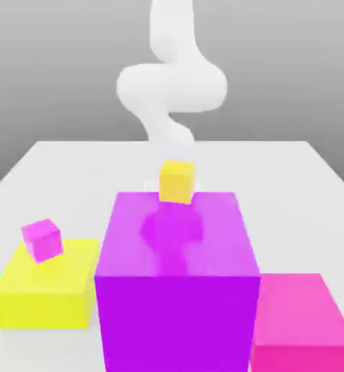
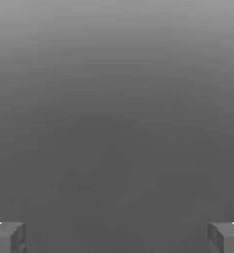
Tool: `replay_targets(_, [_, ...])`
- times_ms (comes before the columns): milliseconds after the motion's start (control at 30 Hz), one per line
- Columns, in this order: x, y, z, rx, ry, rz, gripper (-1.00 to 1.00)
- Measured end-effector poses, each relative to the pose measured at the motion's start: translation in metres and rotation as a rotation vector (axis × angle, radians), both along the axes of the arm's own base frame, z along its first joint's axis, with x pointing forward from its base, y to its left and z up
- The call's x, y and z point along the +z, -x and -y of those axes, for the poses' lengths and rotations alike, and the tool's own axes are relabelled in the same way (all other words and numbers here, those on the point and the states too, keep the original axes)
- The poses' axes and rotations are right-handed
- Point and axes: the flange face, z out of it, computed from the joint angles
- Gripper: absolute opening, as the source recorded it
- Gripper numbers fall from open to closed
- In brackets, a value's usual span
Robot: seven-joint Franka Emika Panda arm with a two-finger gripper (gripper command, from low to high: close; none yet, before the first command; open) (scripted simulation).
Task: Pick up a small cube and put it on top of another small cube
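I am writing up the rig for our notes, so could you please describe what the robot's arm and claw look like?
The arm is plain white, with smooth, rounded, bulging segments; no cables or markings are visible on it. In the hand view the claw has two blocky grey fingers with squared ends, each with a small white patch at its upper outer corner.

Exterior view low and close at one table [image 1: 51, 156] edge, facing across it toward the arm [image 1: 171, 83], hand view on the end effector [image 2: 117, 237], facing blank grey surface
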Motion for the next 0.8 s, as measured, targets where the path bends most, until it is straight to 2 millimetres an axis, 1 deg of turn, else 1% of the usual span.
replay_targets(100, [-0.050, -0.034, 0.038, -0.148, -0.040, -0.082, 0.00])
replay_targets(200, [-0.101, -0.056, 0.080, -0.291, -0.085, -0.156, 0.00])
replay_targets(300, [-0.156, -0.067, 0.124, -0.433, -0.134, -0.227, 0.00])
replay_targets(400, [-0.212, -0.068, 0.169, -0.575, -0.188, -0.294, 0.00])
replay_targets(467, [-0.250, -0.063, 0.197, -0.669, -0.228, -0.338, 0.00])
replay_targets(533, [-0.289, -0.054, 0.223, -0.762, -0.270, -0.379, 0.00])
replay_targets(600, [-0.327, -0.036, 0.254, -0.872, -0.318, -0.418, 0.00])
replay_targets(667, [-0.365, -0.014, 0.281, -0.979, -0.370, -0.455, 0.00])
replay_targets(800, [-0.440, 0.021, 0.304, -1.139, -0.466, -0.533, 0.00])
